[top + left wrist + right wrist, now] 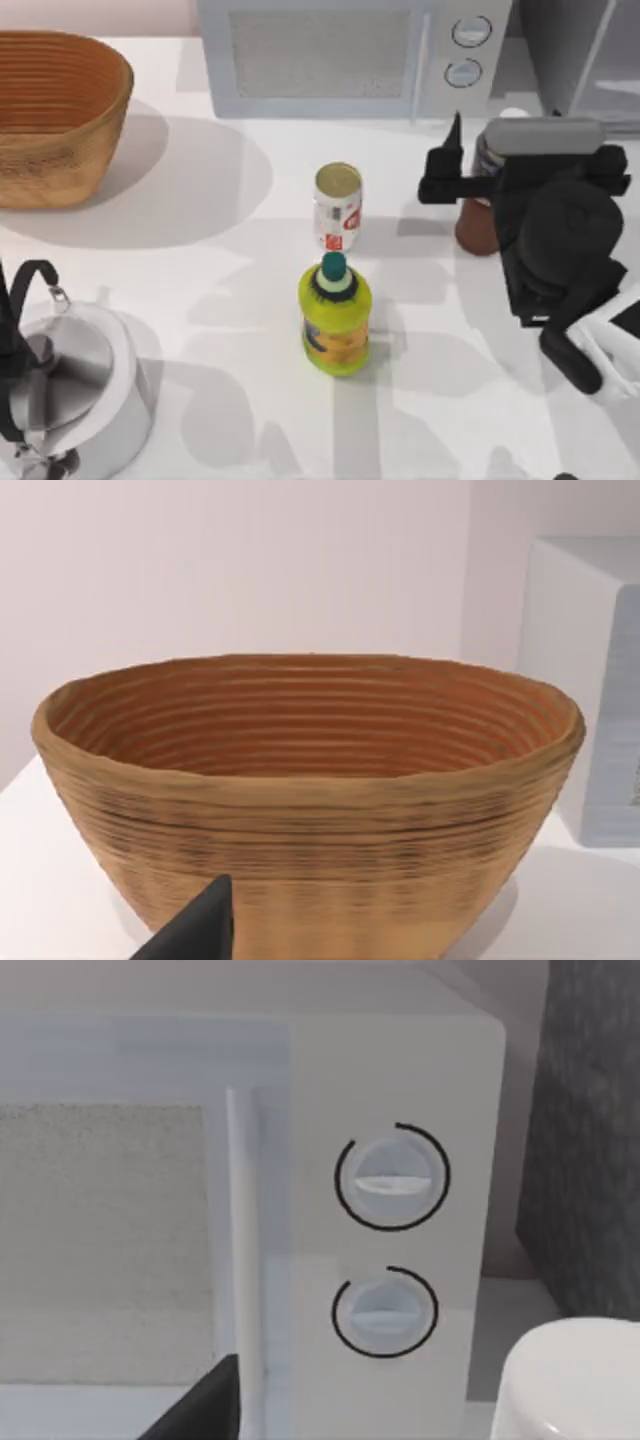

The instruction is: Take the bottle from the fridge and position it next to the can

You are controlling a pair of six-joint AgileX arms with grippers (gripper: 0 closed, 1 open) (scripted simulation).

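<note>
Right gripper (470, 165), near desk's (150, 280) right edge, is empty, slim reddish-brown bottle (478, 225) standing just under it, out of grey fridge (580, 50), well right of white can (338, 207).

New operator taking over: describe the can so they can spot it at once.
Start at the white microwave at the table's back edge. Just in front of it, mid-table, stands the can, with the fat yellow-green bottle right in front. The can is the small white one with red markings and a shiny metal top.
</note>
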